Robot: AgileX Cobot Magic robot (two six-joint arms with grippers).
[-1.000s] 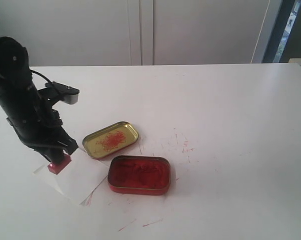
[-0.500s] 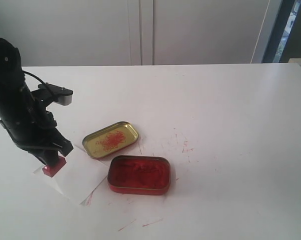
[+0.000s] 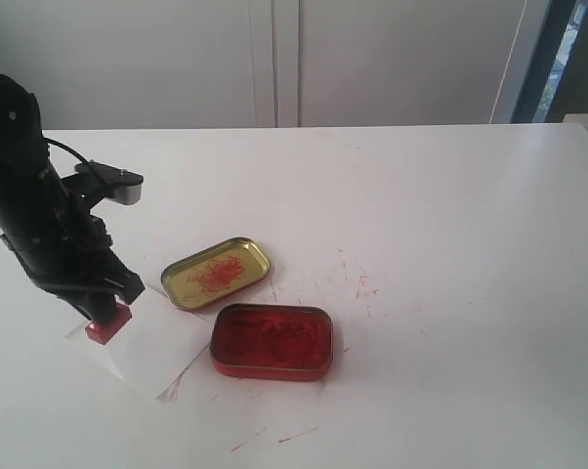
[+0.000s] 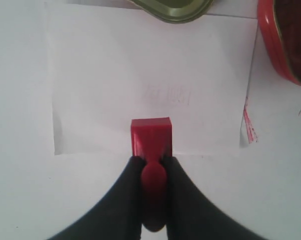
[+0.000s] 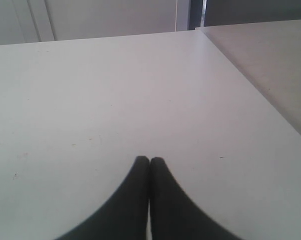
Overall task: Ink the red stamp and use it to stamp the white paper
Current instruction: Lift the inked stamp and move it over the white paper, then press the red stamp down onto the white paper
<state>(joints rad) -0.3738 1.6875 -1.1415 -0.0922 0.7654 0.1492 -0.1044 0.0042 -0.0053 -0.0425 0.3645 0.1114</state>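
Note:
The red stamp is held in the air above the left end of the white paper, near the sheet's edge. My left gripper is shut on the stamp's knob handle, one black finger on each side. A faint reddish print shows on the paper just beyond the stamp. My right gripper is shut with nothing in it, over bare white table; the exterior view does not show it.
The red tin of red ink lies open just right of the paper. The gold tin lid with red smears lies behind them. Red ink streaks mark the white tabletop.
My left arm shifted left and slightly back above the paper with the stamp over the first half second, then held still. The tins and paper have not moved.

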